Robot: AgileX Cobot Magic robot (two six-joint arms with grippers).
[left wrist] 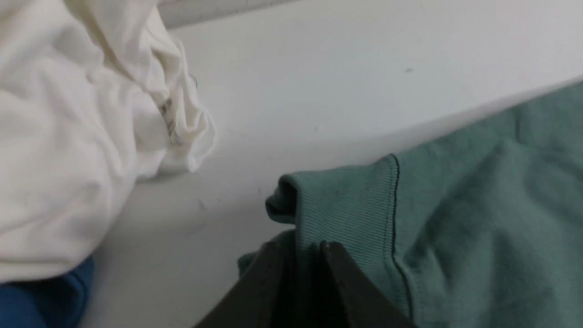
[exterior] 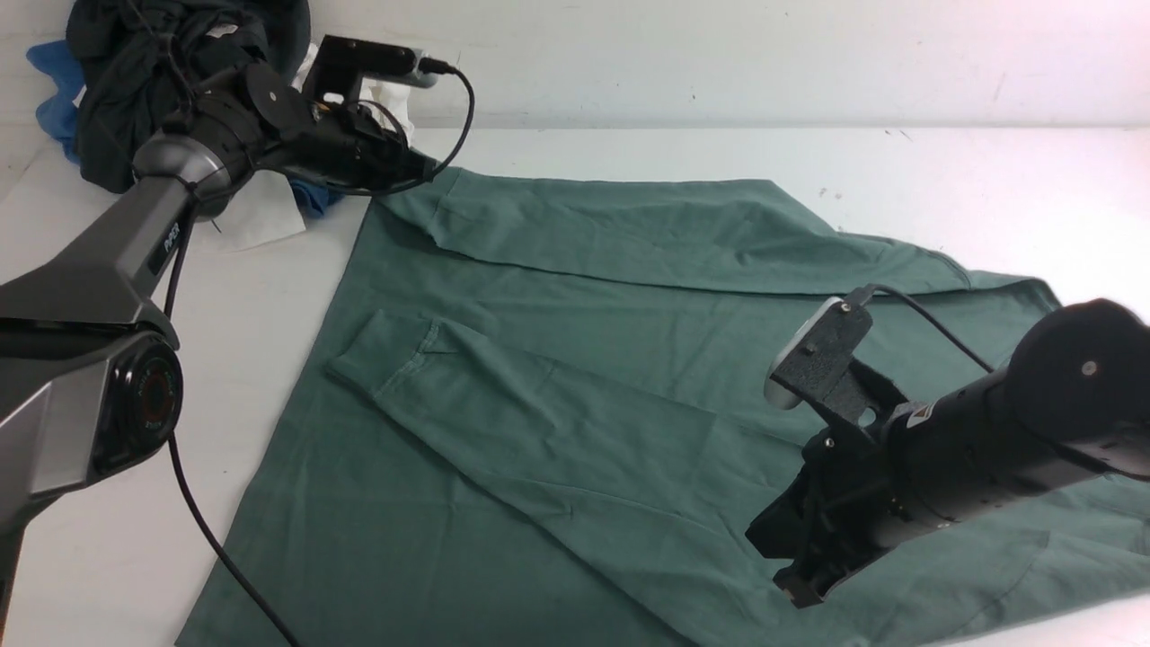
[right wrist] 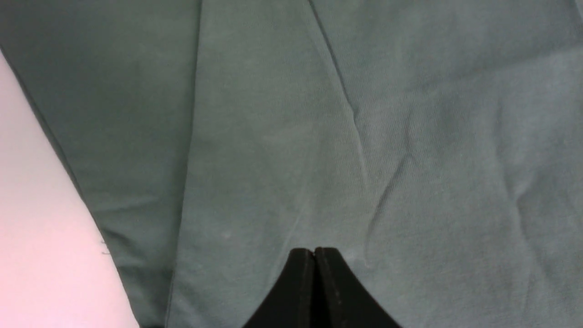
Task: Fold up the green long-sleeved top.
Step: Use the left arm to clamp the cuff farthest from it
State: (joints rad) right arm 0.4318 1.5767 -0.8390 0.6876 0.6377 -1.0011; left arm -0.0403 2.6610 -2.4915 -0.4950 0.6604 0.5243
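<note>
The green long-sleeved top (exterior: 575, 359) lies spread over the white table, with one sleeve folded diagonally across its body and the other along its far edge. My left gripper (exterior: 422, 166) is at the far left corner, shut on the ribbed cuff (left wrist: 346, 205) of the far sleeve; in the left wrist view the gripper (left wrist: 298, 248) has cuff fabric between its jaws. My right gripper (exterior: 795, 589) hangs just above the top's near right part. In the right wrist view this gripper (right wrist: 314, 250) is shut and empty over flat green cloth (right wrist: 319, 136).
A heap of other clothes sits at the far left: a black garment (exterior: 144, 72), a white garment (left wrist: 82, 127) and a blue garment (left wrist: 36, 300). The white garment lies close to the held cuff. Bare table (exterior: 943, 180) shows at the far right.
</note>
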